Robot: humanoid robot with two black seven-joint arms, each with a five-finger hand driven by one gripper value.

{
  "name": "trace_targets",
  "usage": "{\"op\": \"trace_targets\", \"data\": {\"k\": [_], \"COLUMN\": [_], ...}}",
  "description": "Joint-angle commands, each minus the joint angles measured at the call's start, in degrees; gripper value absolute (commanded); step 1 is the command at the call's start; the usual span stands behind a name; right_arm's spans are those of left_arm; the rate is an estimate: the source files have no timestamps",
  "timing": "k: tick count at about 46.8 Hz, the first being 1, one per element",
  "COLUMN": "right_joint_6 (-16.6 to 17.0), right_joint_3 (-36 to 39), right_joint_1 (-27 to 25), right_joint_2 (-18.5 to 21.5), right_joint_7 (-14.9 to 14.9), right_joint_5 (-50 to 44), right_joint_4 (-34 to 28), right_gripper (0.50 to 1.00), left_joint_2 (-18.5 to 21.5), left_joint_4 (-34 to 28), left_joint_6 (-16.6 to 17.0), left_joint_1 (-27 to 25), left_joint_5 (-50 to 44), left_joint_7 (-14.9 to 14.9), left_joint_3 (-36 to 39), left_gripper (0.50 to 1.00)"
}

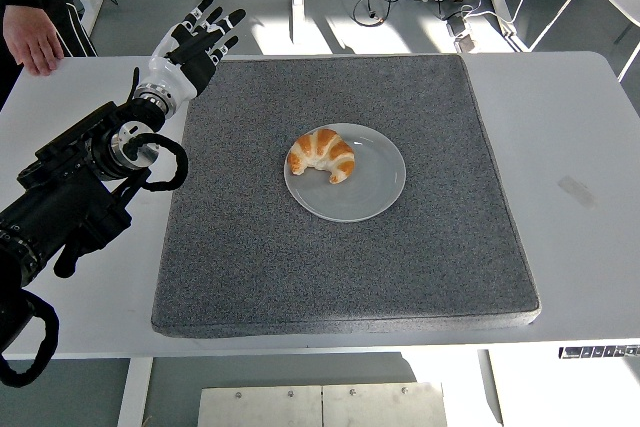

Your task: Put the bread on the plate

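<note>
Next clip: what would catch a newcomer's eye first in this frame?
The golden croissant stands out, lying on the left part of the pale round plate in the middle of the dark grey mat. Next comes the robot's left hand, fingers spread and empty, over the mat's far left corner. A person's hand rests at the table's far left edge.
</note>
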Motion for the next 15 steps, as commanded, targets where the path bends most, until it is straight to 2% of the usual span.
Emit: {"op": "trace_targets", "data": {"k": [1, 15], "right_joint_6": [0.01, 0.62], "right_joint_3": [0.00, 0.00], "right_joint_1": [0.02, 0.46], "right_joint_2": [0.00, 0.00], "right_joint_7": [0.04, 0.04], "right_joint_5": [0.00, 0.00], "right_joint_4": [0.00, 1.67], "right_gripper": [1.000, 1.000], "left_joint_2": [-0.08, -0.17], "left_joint_4": [-0.01, -0.01], "left_joint_6": [-0.04, -0.21], "left_joint_1": [-0.08, 0.36], "left_joint_5": [0.08, 0.08], "left_joint_7": [0.00, 0.00], "left_joint_3": [0.01, 0.54], "left_gripper": [0.983, 0.983]}}
